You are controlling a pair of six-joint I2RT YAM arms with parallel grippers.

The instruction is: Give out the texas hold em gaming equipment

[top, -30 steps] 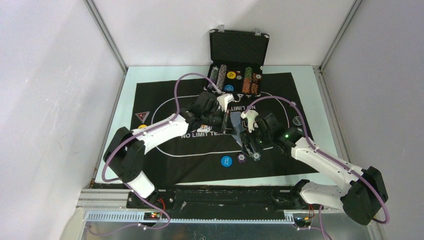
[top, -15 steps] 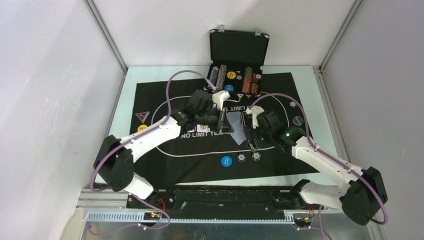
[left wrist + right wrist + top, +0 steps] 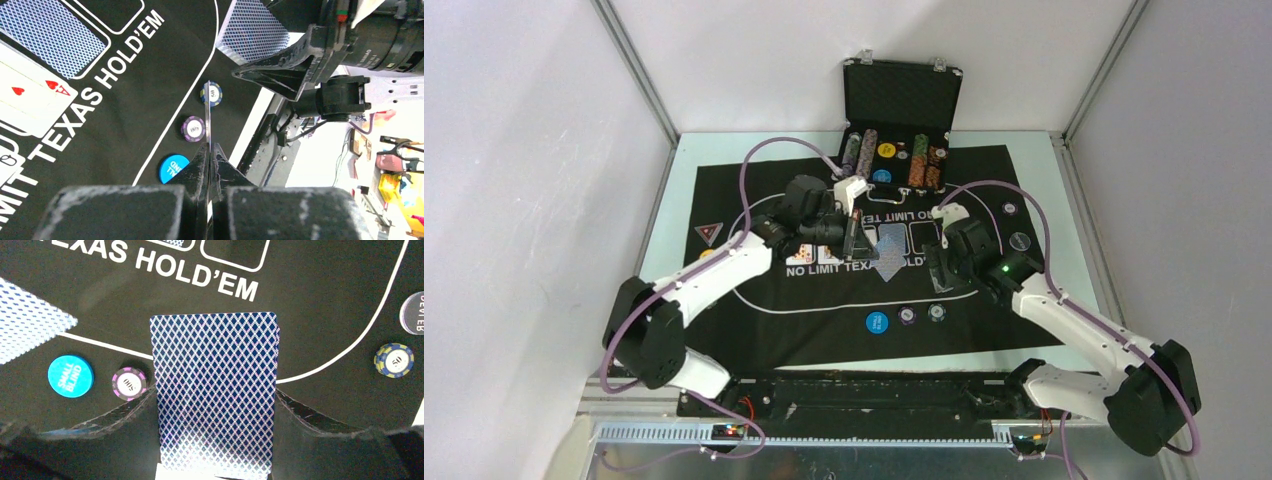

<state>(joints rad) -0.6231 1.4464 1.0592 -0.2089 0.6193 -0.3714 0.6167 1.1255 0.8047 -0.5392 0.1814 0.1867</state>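
L gripper (image 3: 208, 152) pinched tight on one card (image 3: 208, 112), edge-on, centre frame; R gripper (image 3: 216, 412) clamps blue-backed deck (image 3: 214, 365), lower centre.

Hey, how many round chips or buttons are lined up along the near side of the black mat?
3. The blue small-blind button sits leftmost, the purple 500 chip beside it, the 50 chip rightmost. The arms may hide others.

Blue-backed card (image 3: 891, 252) is held up by L gripper near purple chip (image 3: 130, 383).
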